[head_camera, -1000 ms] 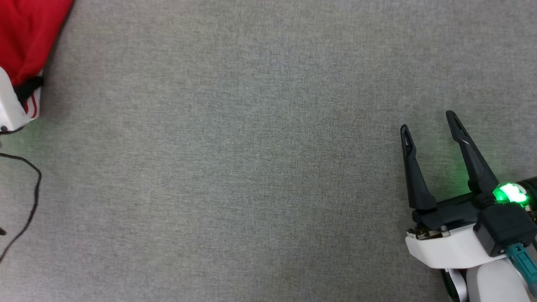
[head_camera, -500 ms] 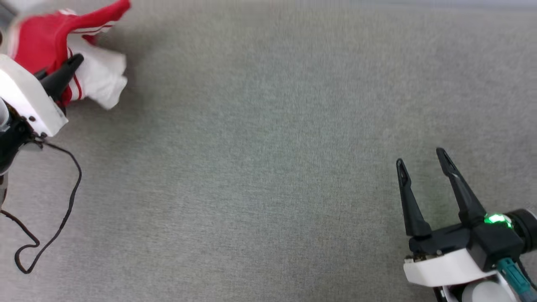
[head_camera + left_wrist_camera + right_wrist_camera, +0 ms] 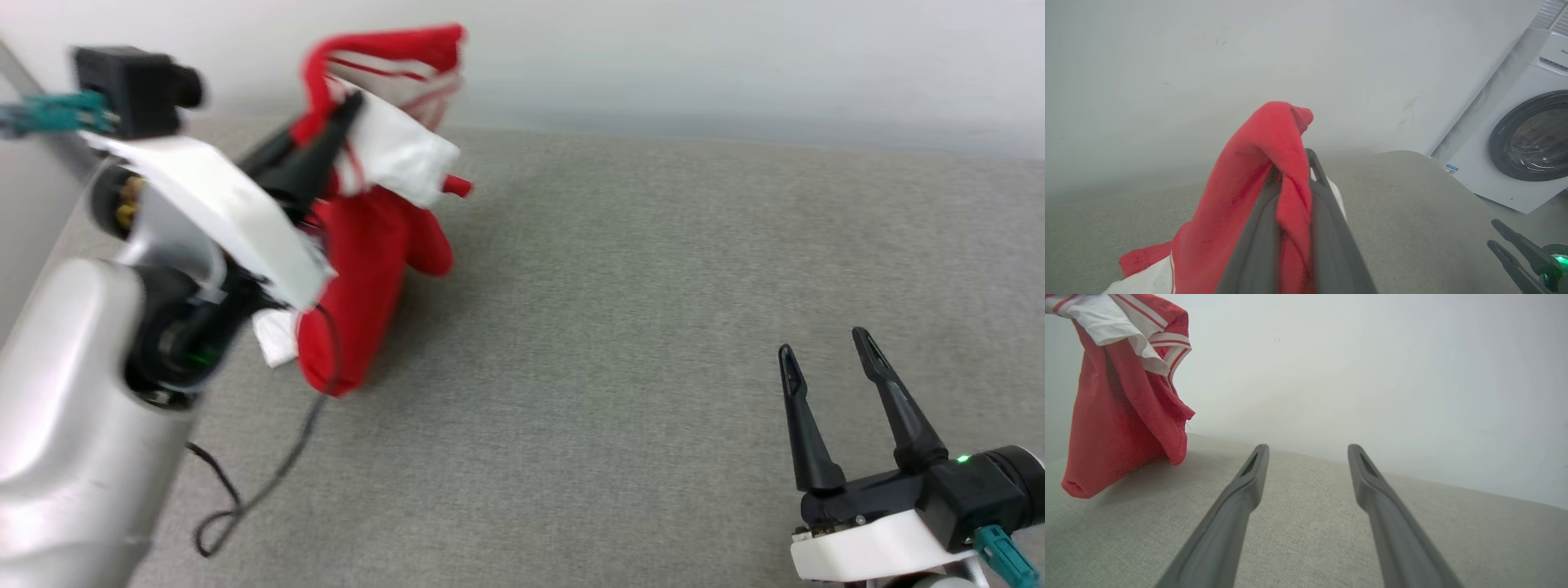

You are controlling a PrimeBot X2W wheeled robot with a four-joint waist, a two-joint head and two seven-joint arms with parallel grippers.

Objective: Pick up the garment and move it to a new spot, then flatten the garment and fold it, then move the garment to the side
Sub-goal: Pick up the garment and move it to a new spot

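The left gripper (image 3: 347, 110) pinches the garment (image 3: 367, 278), hanging bunched above the grey surface's (image 3: 653, 327) far left with its hem seemingly grazing it, so lift higher before lowering it centrally, near the empty, wide-open right gripper (image 3: 820, 343).

A grey woven surface (image 3: 620, 327) is shown; the garment (image 3: 359, 269) bottom at 10 o'clock and a black cable (image 3: 238, 508) at 8 o'clock seemingly rested on it.

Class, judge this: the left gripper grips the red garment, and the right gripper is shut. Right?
No. The right gripper is open, fingers spread and empty, as the right wrist view shows. The left gripper does grip the garment.
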